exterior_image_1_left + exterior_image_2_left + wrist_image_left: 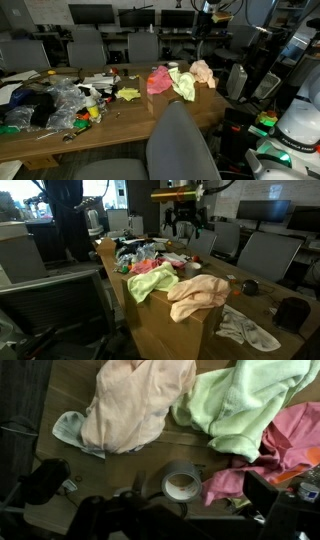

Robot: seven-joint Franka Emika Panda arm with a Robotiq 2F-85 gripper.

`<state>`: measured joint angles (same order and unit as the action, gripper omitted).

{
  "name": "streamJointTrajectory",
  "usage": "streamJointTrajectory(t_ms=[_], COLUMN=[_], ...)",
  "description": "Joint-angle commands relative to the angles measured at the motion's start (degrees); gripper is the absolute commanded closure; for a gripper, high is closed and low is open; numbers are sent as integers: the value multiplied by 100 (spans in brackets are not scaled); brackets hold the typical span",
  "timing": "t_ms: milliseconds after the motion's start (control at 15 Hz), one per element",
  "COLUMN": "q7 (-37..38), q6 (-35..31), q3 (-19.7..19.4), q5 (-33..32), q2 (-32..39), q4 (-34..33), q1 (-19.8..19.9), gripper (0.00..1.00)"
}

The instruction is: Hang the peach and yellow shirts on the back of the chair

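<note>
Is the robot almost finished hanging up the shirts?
Not yet, nothing is hung. The peach shirt and the yellow shirt both lie crumpled on a cardboard box, beside a pink cloth. The gripper hangs above them, looks open and holds nothing. Left to do: pick up each shirt and drape it over the back of the chair, which is bare.

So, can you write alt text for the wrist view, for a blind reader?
A peach shirt and a yellow shirt lie crumpled side by side on a cardboard box, with a tape roll below them in the picture.
</note>
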<state>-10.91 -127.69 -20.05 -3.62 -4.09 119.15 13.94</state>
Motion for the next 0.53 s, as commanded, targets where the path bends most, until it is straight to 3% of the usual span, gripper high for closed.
streamJointTrajectory(t_ms=[0, 467], q7=[178, 331], q6=[212, 714], q3=[6, 51], q5=[360, 946], q2=[821, 1672], q4=[-770, -1436], q1=[224, 674], gripper=[0, 0])
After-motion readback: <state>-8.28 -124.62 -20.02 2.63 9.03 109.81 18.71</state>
